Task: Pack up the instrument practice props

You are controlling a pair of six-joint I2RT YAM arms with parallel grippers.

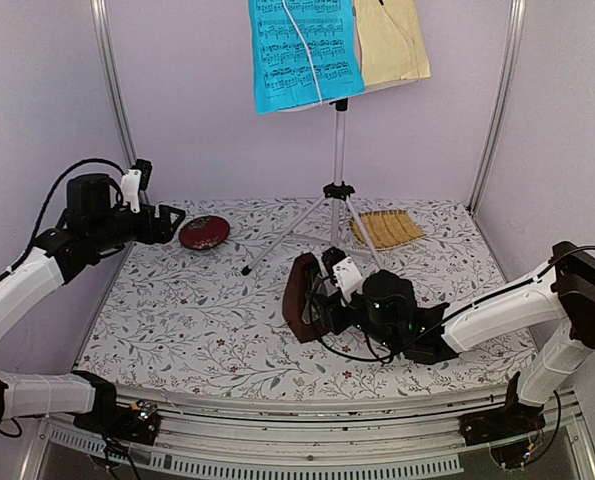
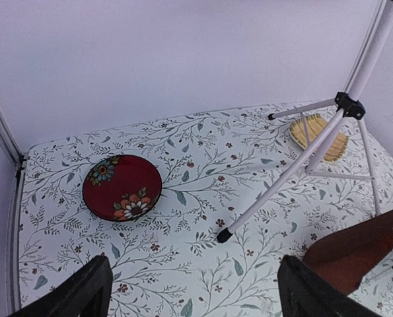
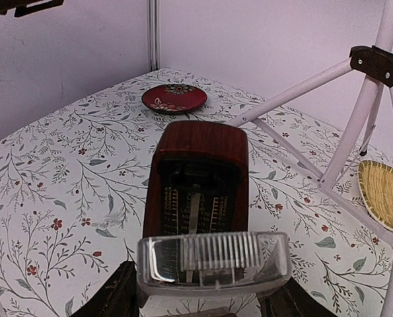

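Our right hand (image 1: 325,298) is clamped on the metronome (image 3: 199,165), with the music stand (image 3: 352,135) just to its right. Our left hand (image 2: 195,294) is wide apart, holding nothing, the red bowl (image 2: 122,187) ahead of it.

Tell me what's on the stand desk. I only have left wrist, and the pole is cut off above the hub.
Observer: Two sheets on the music stand: a blue sheet and a pale-yellow sheet.
Operator: Brown thing at my bottom right?
Observer: The metronome, held up off the table, its scale face showing in right wrist.
Operator: Right arm on it?
Observer: The right end effector is at its wide end and grips it.
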